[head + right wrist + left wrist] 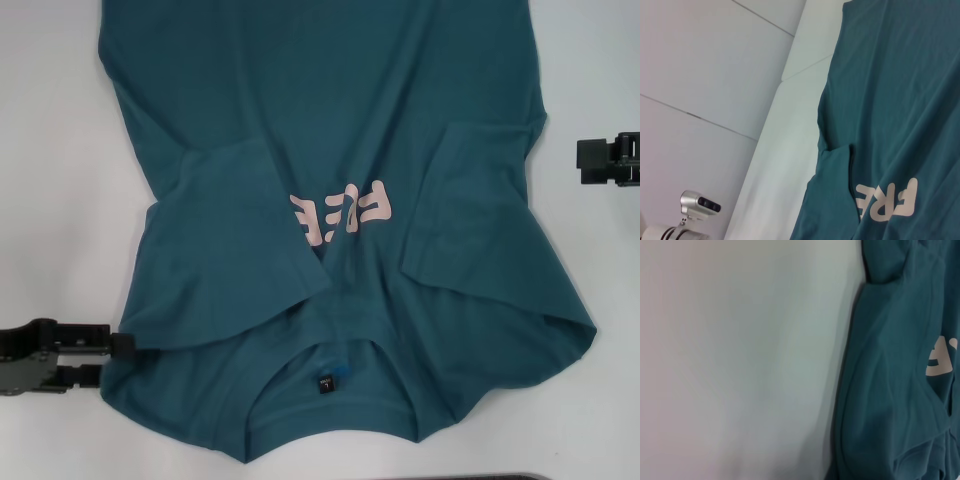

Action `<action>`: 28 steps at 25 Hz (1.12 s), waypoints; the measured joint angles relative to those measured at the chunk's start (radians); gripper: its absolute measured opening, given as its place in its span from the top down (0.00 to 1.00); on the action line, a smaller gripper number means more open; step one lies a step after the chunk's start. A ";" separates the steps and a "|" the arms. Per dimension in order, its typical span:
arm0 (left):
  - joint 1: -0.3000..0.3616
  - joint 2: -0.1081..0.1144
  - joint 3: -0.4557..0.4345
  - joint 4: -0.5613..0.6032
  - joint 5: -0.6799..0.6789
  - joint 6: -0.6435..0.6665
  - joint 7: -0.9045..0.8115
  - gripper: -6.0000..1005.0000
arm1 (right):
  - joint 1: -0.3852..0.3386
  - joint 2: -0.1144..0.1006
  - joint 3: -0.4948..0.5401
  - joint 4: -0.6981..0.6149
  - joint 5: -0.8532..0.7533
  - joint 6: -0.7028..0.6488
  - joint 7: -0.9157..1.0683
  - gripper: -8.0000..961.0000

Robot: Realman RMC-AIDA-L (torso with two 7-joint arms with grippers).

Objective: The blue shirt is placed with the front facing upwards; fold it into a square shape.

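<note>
The blue shirt [330, 150] lies spread on the white table [50, 150], collar and black neck tag [325, 383] nearest me. Both sleeves are folded inward over the chest and partly cover the pale pink lettering [340, 215]. My left gripper [115, 358] lies low on the table at the shirt's near left shoulder, open, with its fingertips touching the fabric edge. Off the cloth by the shirt's right side is my right gripper [610, 160], partly cut off by the frame. The left wrist view has the shirt's edge [890, 380]. A folded sleeve and the lettering [887, 200] appear in the right wrist view.
A strip of bare white table [740, 365] runs along each side of the shirt. The table's far edge [785, 80] shows in the right wrist view, with a silver device [699, 204] beyond it. A dark object [510, 477] sits at the near edge.
</note>
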 joint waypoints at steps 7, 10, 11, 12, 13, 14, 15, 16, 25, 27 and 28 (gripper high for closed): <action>-0.012 -0.014 0.040 -0.008 0.000 0.001 -0.019 0.24 | 0.002 0.000 0.002 0.000 0.000 -0.004 -0.002 0.20; -0.020 -0.017 0.046 -0.008 0.000 0.000 -0.022 0.25 | 0.002 0.000 0.003 0.000 0.000 -0.005 -0.003 0.20; -0.021 -0.017 0.047 -0.010 0.000 0.000 -0.023 0.25 | 0.002 0.000 0.003 0.000 0.000 -0.006 -0.003 0.20; -0.023 -0.017 0.047 -0.013 0.000 0.000 -0.023 0.25 | 0.001 0.000 0.003 0.000 0.000 -0.006 -0.003 0.20; -0.024 -0.017 0.046 -0.016 0.000 0.002 -0.023 0.25 | 0.001 0.000 0.003 0.000 0.000 -0.006 -0.004 0.20; -0.024 -0.017 0.044 -0.020 0.000 0.003 -0.024 0.25 | 0.000 0.000 0.003 0.000 0.000 -0.006 -0.004 0.20; -0.024 -0.017 0.042 -0.023 0.000 0.005 -0.026 0.25 | 0.000 0.000 0.004 0.000 0.000 -0.006 -0.004 0.20; -0.024 -0.017 0.042 -0.027 0.000 0.006 -0.029 0.25 | 0.000 0.000 0.004 0.000 0.000 -0.006 -0.004 0.20; -0.022 -0.017 0.043 -0.037 -0.005 0.014 -0.037 0.26 | 0.003 0.000 0.005 0.000 0.000 -0.007 -0.004 0.20; -0.017 -0.013 0.038 -0.037 -0.007 0.023 -0.038 0.26 | 0.003 0.000 0.005 0.000 0.000 -0.007 -0.004 0.20; -0.013 -0.010 0.036 -0.037 -0.007 0.026 -0.038 0.26 | 0.003 0.000 0.005 0.000 0.000 -0.007 -0.004 0.20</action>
